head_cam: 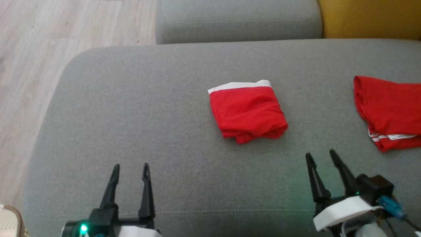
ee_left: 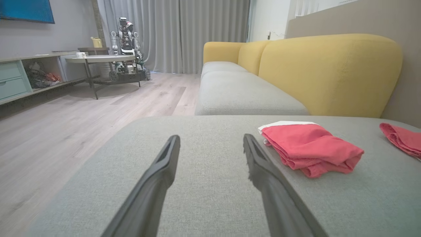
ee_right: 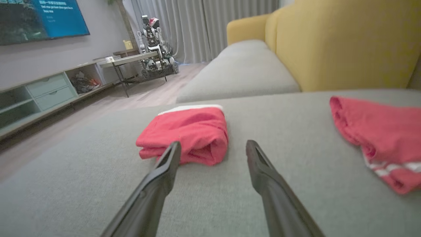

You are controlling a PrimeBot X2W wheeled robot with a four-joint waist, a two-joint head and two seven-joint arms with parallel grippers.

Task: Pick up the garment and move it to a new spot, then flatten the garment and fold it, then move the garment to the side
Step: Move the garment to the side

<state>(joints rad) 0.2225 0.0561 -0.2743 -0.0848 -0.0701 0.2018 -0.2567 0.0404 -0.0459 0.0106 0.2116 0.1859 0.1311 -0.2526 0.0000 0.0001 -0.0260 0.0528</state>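
Folded garment [head_cam: 248,112] centred on cushion [head_cam: 131,115], both end effectors spread wide, empty.
Head: we see left end effector [head_cam: 130,165], right end effector [head_cam: 320,153] short of it. Left wrist: garment right of fingers [ee_left: 263,171]. Right wrist: another red cloth [ee_right: 378,131], possibly shorts, rightward.

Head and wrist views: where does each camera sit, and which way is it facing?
Head view: above, looking down on the grey cushion; left tool and right tool at bottom, open.
Left wrist view: low over cushion, facing the yellow sofa back; own fingers.
Right wrist view: low, same heading; own fingers.
Shared: folded red garment, second red garment.
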